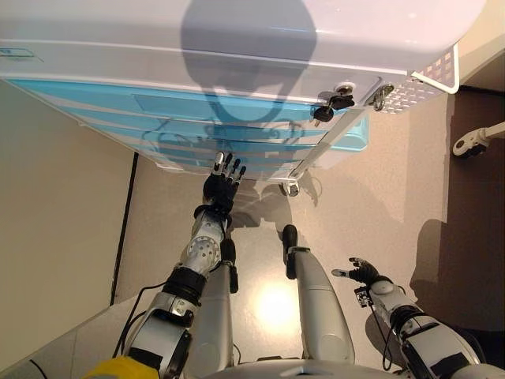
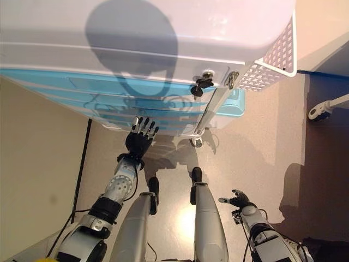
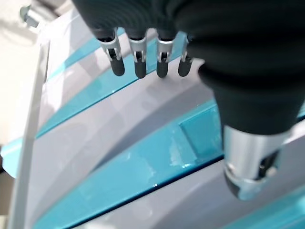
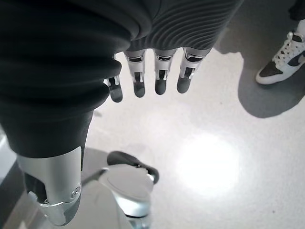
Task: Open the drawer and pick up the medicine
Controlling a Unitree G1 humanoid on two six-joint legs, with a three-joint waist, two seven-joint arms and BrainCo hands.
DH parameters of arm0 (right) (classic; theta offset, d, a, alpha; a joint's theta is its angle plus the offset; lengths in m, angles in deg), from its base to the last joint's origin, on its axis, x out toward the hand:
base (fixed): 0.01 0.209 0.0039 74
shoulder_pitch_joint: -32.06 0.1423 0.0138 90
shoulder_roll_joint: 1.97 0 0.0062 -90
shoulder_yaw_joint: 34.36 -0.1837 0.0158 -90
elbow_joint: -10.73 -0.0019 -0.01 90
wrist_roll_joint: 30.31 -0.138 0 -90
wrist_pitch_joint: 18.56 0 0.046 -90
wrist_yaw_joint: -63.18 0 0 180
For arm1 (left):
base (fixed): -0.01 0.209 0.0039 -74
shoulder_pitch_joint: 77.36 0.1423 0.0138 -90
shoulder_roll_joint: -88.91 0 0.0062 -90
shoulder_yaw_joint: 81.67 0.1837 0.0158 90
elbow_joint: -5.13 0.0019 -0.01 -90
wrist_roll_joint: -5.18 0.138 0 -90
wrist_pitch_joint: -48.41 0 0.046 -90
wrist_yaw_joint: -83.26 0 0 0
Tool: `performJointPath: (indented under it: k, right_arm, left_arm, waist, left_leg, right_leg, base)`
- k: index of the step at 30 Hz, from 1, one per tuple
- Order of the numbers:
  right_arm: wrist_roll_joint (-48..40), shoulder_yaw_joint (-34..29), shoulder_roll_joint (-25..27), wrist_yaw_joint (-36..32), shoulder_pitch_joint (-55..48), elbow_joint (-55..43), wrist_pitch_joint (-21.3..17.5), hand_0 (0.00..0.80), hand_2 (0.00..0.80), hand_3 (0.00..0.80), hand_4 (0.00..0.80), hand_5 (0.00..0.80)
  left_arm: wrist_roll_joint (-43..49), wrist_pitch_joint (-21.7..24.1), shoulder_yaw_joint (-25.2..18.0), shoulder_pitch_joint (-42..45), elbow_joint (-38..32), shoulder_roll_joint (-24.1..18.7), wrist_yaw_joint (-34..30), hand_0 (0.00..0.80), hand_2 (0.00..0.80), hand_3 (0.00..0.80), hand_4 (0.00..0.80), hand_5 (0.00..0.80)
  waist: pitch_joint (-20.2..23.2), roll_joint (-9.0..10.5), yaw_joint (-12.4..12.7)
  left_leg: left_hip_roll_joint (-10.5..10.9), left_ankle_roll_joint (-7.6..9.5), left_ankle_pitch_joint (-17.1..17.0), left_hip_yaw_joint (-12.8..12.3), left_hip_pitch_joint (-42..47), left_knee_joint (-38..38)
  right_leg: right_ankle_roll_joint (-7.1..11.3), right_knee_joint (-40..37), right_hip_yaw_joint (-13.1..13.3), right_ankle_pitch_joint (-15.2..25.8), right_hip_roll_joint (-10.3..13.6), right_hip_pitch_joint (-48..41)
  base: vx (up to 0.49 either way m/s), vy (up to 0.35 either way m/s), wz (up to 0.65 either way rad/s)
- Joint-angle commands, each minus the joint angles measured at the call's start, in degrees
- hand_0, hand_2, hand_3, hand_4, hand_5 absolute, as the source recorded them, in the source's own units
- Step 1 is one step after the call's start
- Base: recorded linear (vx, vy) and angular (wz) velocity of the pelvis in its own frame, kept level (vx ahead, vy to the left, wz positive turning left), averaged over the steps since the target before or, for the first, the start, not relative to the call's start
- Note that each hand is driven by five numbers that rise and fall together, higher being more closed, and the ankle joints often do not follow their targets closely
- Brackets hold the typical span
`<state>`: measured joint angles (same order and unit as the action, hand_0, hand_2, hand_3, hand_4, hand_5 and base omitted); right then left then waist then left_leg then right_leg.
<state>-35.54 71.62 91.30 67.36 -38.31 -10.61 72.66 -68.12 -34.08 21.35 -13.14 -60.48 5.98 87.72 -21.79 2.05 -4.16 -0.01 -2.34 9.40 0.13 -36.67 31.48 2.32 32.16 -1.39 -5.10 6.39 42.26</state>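
**Item count: cart, drawer fronts, hands, footwear**
We count one white drawer cart (image 1: 237,31), with one white perforated basket (image 1: 430,79) on its side and one caster (image 1: 292,188) showing under its corner. Its blue drawer fronts (image 1: 197,103) are stacked several deep, and we cannot fix their exact number. We count two robot hands, the left hand (image 1: 222,183) and the right hand (image 1: 364,272). We count one sneaker (image 4: 279,64).

Drawer fronts (image 1: 197,126) glossy blue plastic; floor (image 4: 214,143) smooth, shiny.
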Motion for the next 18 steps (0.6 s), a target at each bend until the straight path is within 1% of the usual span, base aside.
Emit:
performJointPath:
  k: [1, 6, 8, 14, 15, 18]
  right_arm:
    - [-2.0, 2.1, 2.3, -0.1, -2.6, 0.2, -0.7, 0.0, 0.0, 0.0, 0.0, 0.0]
    - [-2.4, 3.3, 2.4, -0.5, -1.8, 0.7, -1.2, 0.0, 0.0, 0.0, 0.0, 0.0]
    - [-2.5, 3.6, 2.6, -0.8, -1.7, 0.8, -1.3, 0.0, 0.0, 0.0, 0.0, 0.0]
    - [-2.1, 4.2, 2.8, -1.5, -1.7, 1.7, -1.6, 0.0, 0.0, 0.0, 0.0, 0.0]
    - [-1.9, 4.4, 2.8, -1.5, -1.5, 1.9, -1.8, 0.0, 0.0, 0.0, 0.0, 0.0]
    - [-1.9, 4.3, 2.7, -1.5, -1.2, 2.1, -1.9, 0.0, 0.0, 0.0, 0.0, 0.0]
  left_arm:
    - [-0.3, 2.7, -0.1, -4.5, -4.7, -0.8, -2.3, 0.0, 0.0, 0.0, 0.0, 0.0]
    - [-0.2, 3.6, -1.1, -11.6, -0.6, -3.2, -1.8, 0.0, 0.0, 0.0, 0.0, 0.0]
    - [0.9, 4.3, -1.6, -14.3, 0.0, -5.3, -1.7, 0.0, 0.0, 0.0, 0.0, 0.0]
    - [3.9, 6.4, -3.9, -16.8, -0.7, -9.0, -1.5, 0.0, 0.0, 0.0, 0.0, 0.0]
    - [5.0, 7.4, -4.7, -17.6, -0.2, -10.0, -0.7, 0.0, 0.0, 0.0, 0.0, 0.0]
    - [5.4, 8.5, -5.4, -18.1, 0.6, -10.5, 0.2, 0.0, 0.0, 0.0, 0.0, 0.0]
  waist:
    - [4.1, 0.18, -0.7]
    - [4.3, 0.64, -1.4]
    - [4.5, 0.81, -1.6]
    - [5.3, 1.07, -1.4]
    - [5.3, 1.22, -1.1]
    - [5.4, 1.4, -1.0]
  left_leg:
    - [1.5, 1.87, 2.3, -0.8, -1.8, 1.6]
    - [0.9, 1.9, 2.7, -0.8, -4.1, 2.4]
    - [0.8, 2.06, 2.8, -0.9, -5.1, 2.5]
    - [0.7, 2.39, 2.7, -0.5, -7.0, 2.3]
    - [0.8, 2.44, 1.7, -0.3, -7.0, 0.6]
    - [1.0, 2.28, 1.1, 0.1, -7.0, -0.5]
  right_leg:
    - [2.52, 2.2, 0.4, -5.2, 0.6, -2.8]
    - [2.84, 1.8, 0.5, -4.8, 0.2, -0.8]
    - [3.04, 1.5, 0.5, -4.5, -0.2, 0.1]
    - [3.45, 0.3, 0.1, -3.8, -0.5, 1.4]
    - [3.77, -0.5, -0.3, -3.2, -0.5, 1.8]
    - [4.09, -1.3, -0.6, -2.7, -0.4, 1.7]
  base:
    - [0.019, 0.002, 0.05]
    - [0.029, 0.004, 0.05]
    - [0.016, 0.005, -0.02]
    - [0.031, 0.013, -0.05]
    - [0.007, 0.01, -0.04]
    - [0.0, 0.002, -0.01]
